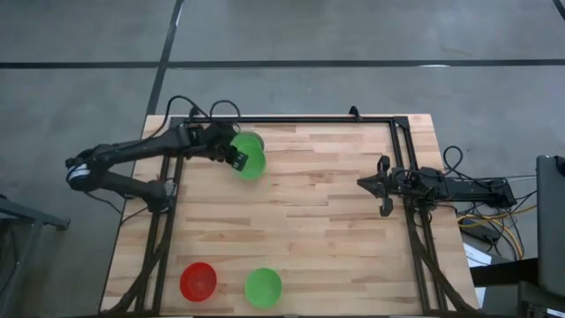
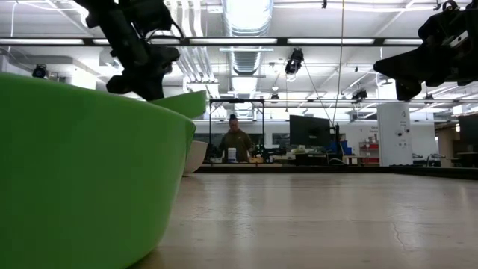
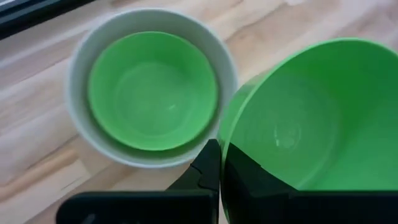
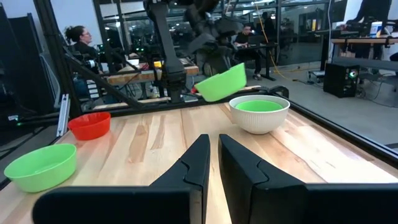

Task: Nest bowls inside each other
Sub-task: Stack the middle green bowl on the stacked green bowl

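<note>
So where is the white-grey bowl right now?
High view: the white-grey bowl sits at the table's far left, a green bowl nested inside, beside the left tool's held bowl.

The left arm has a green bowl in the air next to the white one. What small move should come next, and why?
Probably slide the left gripper, shut on the rim of the lifted green bowl, sideways until it is centred over the white bowl, then lower it. The white bowl already has a green bowl nested inside, and the lifted one hangs tilted beside it.

one bowl [image 3: 152,90] nested in another [image 3: 81,74], third bowl [image 3: 323,118] beside
</note>
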Robot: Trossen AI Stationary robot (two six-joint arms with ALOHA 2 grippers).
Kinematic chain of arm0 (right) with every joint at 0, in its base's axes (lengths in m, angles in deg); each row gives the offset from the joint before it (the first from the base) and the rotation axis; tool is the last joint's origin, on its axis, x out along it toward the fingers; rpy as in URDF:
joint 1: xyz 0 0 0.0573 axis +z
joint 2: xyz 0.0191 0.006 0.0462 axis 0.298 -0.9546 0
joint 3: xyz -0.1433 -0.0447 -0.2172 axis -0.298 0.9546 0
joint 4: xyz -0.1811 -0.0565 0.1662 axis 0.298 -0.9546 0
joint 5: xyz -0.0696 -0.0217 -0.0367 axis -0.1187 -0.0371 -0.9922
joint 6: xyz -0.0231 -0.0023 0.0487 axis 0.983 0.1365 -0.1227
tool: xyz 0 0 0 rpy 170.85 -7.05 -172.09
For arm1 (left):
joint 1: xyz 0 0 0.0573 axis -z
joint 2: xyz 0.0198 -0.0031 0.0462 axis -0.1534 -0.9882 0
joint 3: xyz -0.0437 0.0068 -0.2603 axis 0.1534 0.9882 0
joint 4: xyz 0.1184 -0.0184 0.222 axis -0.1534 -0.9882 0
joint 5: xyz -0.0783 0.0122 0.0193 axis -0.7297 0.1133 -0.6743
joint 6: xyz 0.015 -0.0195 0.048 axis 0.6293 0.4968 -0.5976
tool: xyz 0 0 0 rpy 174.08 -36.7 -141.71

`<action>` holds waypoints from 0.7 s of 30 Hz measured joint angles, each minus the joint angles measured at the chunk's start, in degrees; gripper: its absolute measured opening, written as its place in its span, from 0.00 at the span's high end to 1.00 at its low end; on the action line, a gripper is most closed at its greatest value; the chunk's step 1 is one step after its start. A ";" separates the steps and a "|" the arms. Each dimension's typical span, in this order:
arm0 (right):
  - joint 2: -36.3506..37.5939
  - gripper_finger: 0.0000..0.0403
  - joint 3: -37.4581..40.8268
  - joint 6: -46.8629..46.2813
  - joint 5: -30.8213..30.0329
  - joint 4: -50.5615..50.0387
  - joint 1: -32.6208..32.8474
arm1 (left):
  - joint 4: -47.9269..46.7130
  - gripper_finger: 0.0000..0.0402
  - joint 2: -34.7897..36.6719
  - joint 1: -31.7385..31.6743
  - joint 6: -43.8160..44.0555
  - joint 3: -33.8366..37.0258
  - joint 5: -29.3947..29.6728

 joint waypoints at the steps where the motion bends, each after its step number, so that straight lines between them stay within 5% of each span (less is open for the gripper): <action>1: 0.00 0.92 0.00 0.04 0.02 0.00 0.02 | -0.12 0.99 -0.03 -0.93 0.17 0.00 -0.07; 21: -0.02 0.92 0.00 0.01 0.02 0.00 0.01 | -0.03 0.99 -2.63 -14.57 4.20 -0.75 -2.49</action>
